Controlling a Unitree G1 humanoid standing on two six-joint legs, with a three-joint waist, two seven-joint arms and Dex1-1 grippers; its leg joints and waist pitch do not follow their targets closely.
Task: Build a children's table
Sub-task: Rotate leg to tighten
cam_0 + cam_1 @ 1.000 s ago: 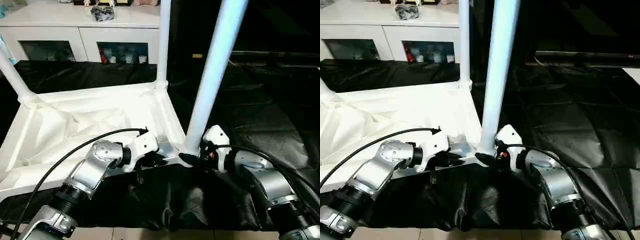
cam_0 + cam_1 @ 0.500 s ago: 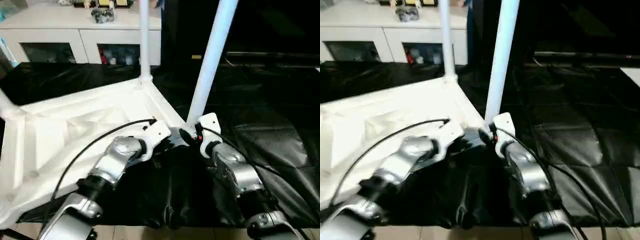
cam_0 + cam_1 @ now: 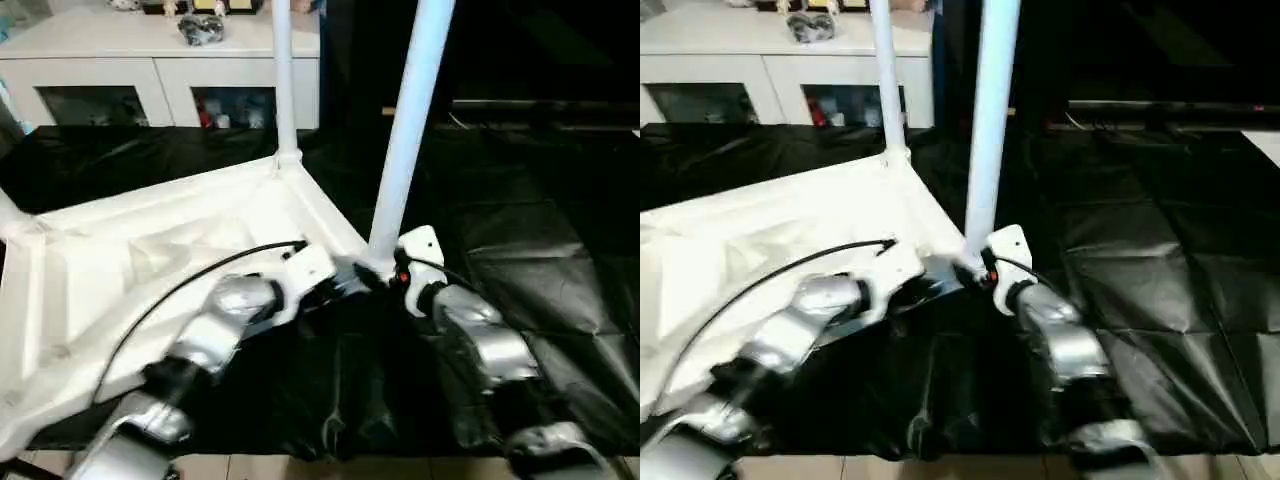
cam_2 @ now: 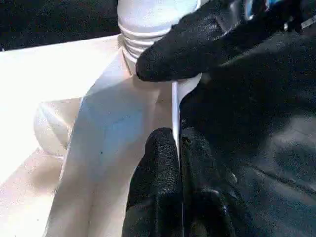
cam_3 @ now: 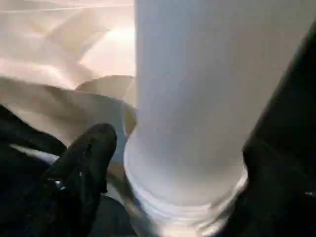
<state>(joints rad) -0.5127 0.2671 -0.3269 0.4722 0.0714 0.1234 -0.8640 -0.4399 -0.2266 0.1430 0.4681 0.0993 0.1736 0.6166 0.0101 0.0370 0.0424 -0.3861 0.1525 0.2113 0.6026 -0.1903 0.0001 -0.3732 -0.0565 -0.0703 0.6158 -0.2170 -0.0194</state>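
Left wrist view: left pincer (image 4: 178, 163) was clamped on the thin rim of the tabletop (image 3: 150, 250), which lay upside down on the black-covered desk (image 3: 560, 250). Right pincer (image 5: 173, 187) straddled the near leg (image 3: 405, 130) at its threaded base. Since a second before, both arms had stretched farther forward and the top had slid away. Judged: leg being seated. Beyond: far leg (image 3: 282, 80), white cabinet (image 3: 150, 60).

The upturned table top (image 3: 150, 250) is white with a ribbed underside, and its legs (image 3: 405, 140) are white too. It lies on a glossy black sheet (image 3: 540, 230). The grippers' fingers (image 4: 158, 187) are black, the forearms (image 3: 480, 340) silver. The cabinet (image 3: 150, 60) behind is white with dark glass doors.
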